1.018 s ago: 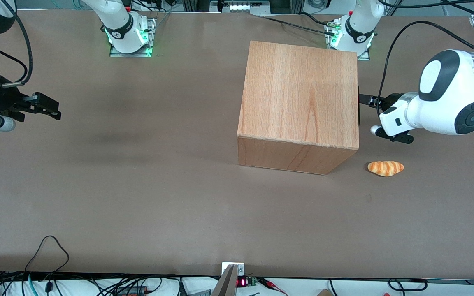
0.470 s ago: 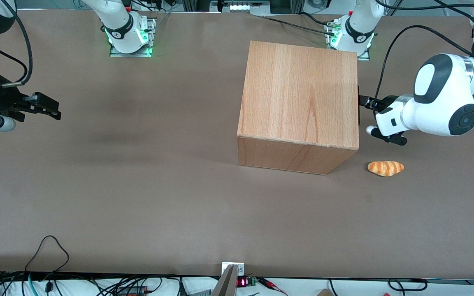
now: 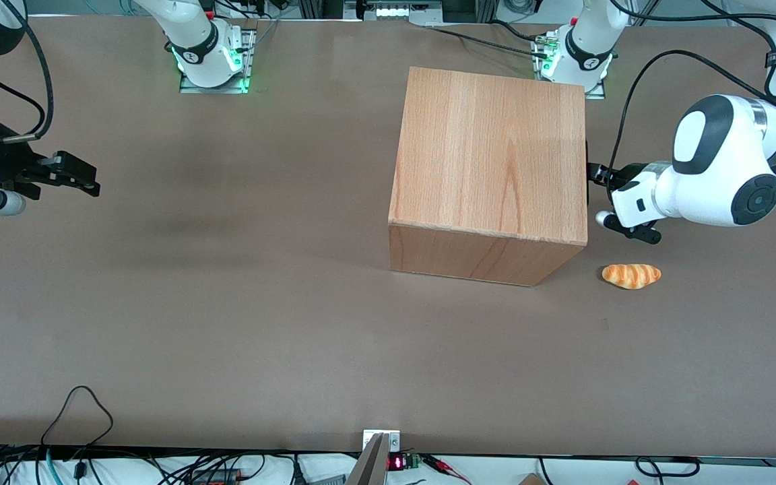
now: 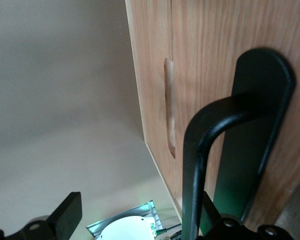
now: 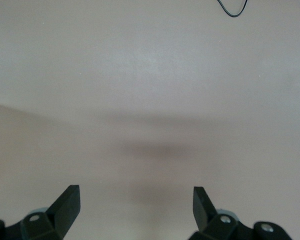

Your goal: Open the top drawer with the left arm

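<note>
The wooden cabinet (image 3: 489,155) stands on the table, its drawer front facing the working arm's end. The top drawer's front panel (image 4: 205,55) with its long black bar handle (image 4: 197,150) shows close up in the left wrist view; the drawer looks closed. In the front view the front is hidden apart from a dark sliver of handle (image 3: 587,180). The left arm (image 3: 721,168) reaches in level with the cabinet, and its gripper (image 3: 597,176) is right at the drawer front. The gripper (image 4: 137,215) is open, with the handle bar between its fingers, close against one finger (image 4: 212,215).
A toy croissant (image 3: 631,275) lies on the brown table (image 3: 260,303), nearer the front camera than the gripper and beside the cabinet's corner. Arm bases (image 3: 573,54) with cables stand at the table's farther edge.
The left arm has moved toward the cabinet, bringing the gripper up to the drawer front. The cabinet and croissant have not moved.
</note>
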Controlling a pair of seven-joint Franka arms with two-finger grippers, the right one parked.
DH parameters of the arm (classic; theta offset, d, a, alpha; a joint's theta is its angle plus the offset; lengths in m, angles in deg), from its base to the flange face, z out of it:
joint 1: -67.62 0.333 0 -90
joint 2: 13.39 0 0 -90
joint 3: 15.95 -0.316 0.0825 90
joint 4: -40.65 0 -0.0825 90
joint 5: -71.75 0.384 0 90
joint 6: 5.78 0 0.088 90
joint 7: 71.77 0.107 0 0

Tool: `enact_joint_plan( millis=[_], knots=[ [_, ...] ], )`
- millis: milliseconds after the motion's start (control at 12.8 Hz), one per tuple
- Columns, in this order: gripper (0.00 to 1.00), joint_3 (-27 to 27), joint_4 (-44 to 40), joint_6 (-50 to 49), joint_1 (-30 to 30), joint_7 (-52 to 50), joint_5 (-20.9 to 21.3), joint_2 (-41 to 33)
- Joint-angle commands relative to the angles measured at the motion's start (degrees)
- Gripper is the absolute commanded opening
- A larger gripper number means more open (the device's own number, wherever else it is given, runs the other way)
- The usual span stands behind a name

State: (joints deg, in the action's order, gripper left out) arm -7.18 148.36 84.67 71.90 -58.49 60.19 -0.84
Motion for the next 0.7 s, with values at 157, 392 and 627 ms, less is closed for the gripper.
enact_joint_plan(
  millis=[157, 392, 627],
  knots=[
    [1.0, -0.2, 0.0, 3.5, 0.5, 1.3, -1.2, 1.0],
    [1.0, -0.2, -0.5, 3.9, 0.6, 1.2, -0.7, 1.7],
    [1.0, -0.9, -0.7, 3.9, 1.3, 1.1, -0.1, 2.0]
  ],
)
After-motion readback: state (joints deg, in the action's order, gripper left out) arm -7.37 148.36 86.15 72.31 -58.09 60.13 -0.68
